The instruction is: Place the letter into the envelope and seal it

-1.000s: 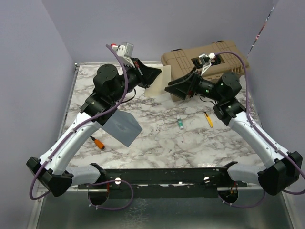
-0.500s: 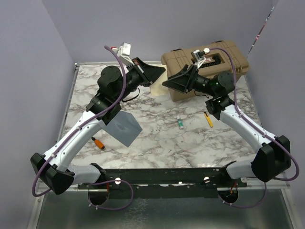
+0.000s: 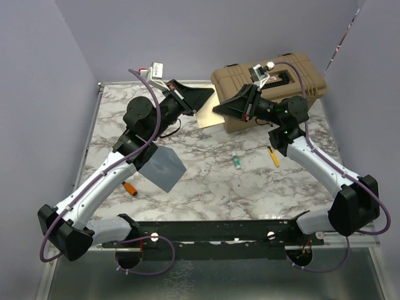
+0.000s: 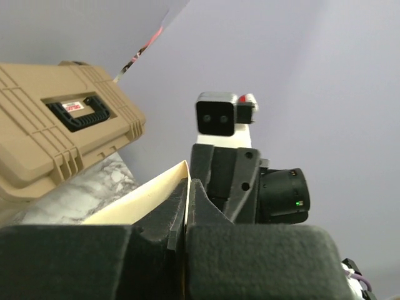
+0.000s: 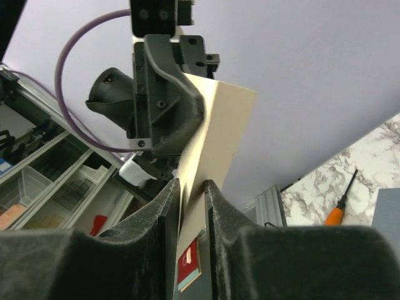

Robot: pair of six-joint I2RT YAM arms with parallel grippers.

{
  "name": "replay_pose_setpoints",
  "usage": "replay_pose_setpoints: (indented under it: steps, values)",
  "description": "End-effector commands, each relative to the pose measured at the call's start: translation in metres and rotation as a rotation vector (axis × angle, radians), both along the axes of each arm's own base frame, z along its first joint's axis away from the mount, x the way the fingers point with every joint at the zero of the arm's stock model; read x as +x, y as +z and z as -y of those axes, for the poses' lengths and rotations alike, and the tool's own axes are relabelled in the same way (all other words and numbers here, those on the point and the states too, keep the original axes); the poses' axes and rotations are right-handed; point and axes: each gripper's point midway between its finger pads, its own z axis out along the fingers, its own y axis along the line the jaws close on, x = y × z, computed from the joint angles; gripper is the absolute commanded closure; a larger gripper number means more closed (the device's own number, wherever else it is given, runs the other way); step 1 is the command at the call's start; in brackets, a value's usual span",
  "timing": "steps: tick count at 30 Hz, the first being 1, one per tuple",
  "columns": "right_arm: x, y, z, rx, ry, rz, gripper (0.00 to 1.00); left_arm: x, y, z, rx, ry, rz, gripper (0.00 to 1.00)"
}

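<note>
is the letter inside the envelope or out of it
Out. The letter is pinched in the air by the left end effector, the right end effector straddling it; the envelope lies flat on the table, apart.

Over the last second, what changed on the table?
The right claw swung left to the letter and narrowed its jaws around the free edge; a gap still shows. The left claw kept its grip and tilted the letter over a little. The envelope, case and screwdriver have not moved.
</note>
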Motion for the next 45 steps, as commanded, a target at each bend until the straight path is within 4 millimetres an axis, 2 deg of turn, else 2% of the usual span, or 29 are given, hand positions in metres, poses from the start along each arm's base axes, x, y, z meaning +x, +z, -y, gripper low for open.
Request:
replay_pose_setpoints:
  steps: [1,4,5,6,7,9,10,12,15,22,25,27,34,37,40,42,43,45]
  values:
    - [0.000,0.000,-0.001,-0.020,0.000,-0.018,0.81,-0.015,0.025,-0.008,-0.057,-0.014,0.094,1.00]
    - [0.003,-0.002,-0.001,-0.024,-0.017,-0.039,0.99,-0.018,0.030,-0.011,-0.055,-0.010,0.116,0.99]
    - [0.004,-0.002,-0.001,-0.021,-0.028,-0.041,0.99,-0.019,0.031,-0.012,-0.054,-0.009,0.121,0.95]
    - [0.006,-0.002,0.000,-0.017,-0.039,-0.043,1.00,-0.020,0.032,-0.013,-0.054,-0.005,0.125,0.85]
    - [0.007,0.000,0.001,-0.008,-0.058,-0.036,1.00,-0.020,0.033,-0.014,-0.054,0.000,0.125,0.64]
    - [0.010,0.004,0.004,0.016,-0.100,-0.025,1.00,-0.019,0.031,-0.017,-0.046,0.014,0.120,0.35]
    - [0.011,0.008,0.006,0.034,-0.121,-0.017,1.00,-0.018,0.031,-0.018,-0.045,0.026,0.111,0.25]
    - [0.015,0.015,0.011,0.072,-0.165,-0.007,1.00,-0.017,0.028,-0.021,-0.038,0.044,0.096,0.12]
    - [0.019,0.029,0.017,0.146,-0.212,0.005,1.00,-0.014,0.023,-0.027,-0.043,0.075,0.066,0.02]
    - [0.025,0.052,0.028,0.286,-0.255,0.017,1.00,-0.013,0.013,-0.029,-0.102,0.076,-0.013,0.01]
    - [0.028,0.056,0.030,0.308,-0.261,0.017,1.00,-0.016,0.010,-0.025,-0.122,0.045,-0.024,0.04]
    - [0.028,0.058,0.031,0.320,-0.261,0.018,1.00,-0.017,0.009,-0.023,-0.130,0.030,-0.031,0.13]
    - [0.029,0.055,0.029,0.324,-0.251,0.000,1.00,-0.023,0.018,-0.021,-0.189,-0.014,-0.017,0.60]
    - [0.030,0.052,0.030,0.319,-0.255,-0.009,1.00,-0.025,0.019,-0.018,-0.196,-0.035,-0.012,0.75]
    - [0.030,0.050,0.028,0.309,-0.252,-0.008,1.00,-0.025,0.017,-0.016,-0.177,-0.042,0.002,0.99]
    - [0.029,0.049,0.028,0.294,-0.256,-0.002,0.99,-0.027,0.018,-0.016,-0.146,-0.039,0.034,1.00]
    - [0.029,0.049,0.028,0.283,-0.263,-0.001,0.96,-0.029,0.018,-0.016,-0.128,-0.039,0.050,1.00]
    - [0.029,0.047,0.027,0.247,-0.277,0.012,0.83,-0.033,0.018,-0.014,-0.076,-0.053,0.086,1.00]
